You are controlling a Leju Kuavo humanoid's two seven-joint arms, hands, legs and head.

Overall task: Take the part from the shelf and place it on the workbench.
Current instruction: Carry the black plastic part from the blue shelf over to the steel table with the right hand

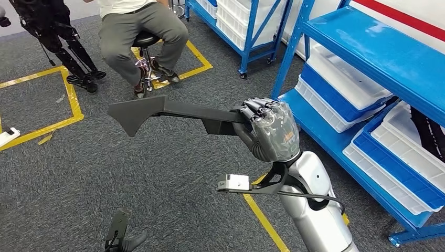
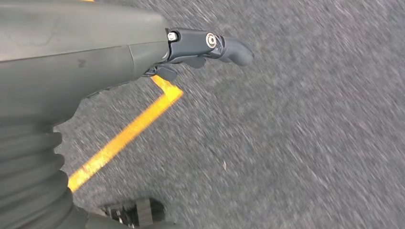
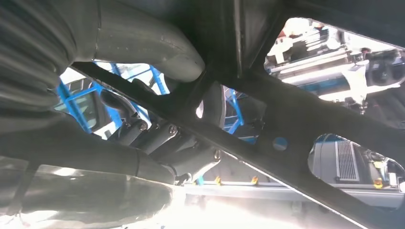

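Shelving (image 1: 367, 52) in blue, stacked with white bins (image 1: 343, 79), stands just right of the arm; a seated person (image 1: 139, 31) is beyond on grey carpet (image 1: 173, 173). Right hand (image 1: 270, 126) grips the long black part (image 1: 157, 110), held level above the floor. Left hand (image 2: 210, 45) hangs over the carpet, fingers apart, holding nothing.

The right hand (image 1: 268, 128) covers the end of the black part (image 1: 157, 111) that it grips, so this end is hidden. The seated person (image 1: 140, 31) at the upper edge is cut off above the waist. In the left wrist view the grey carpet (image 2: 296, 133) is blurred, and the left hand (image 2: 200, 47) shows few fingers.
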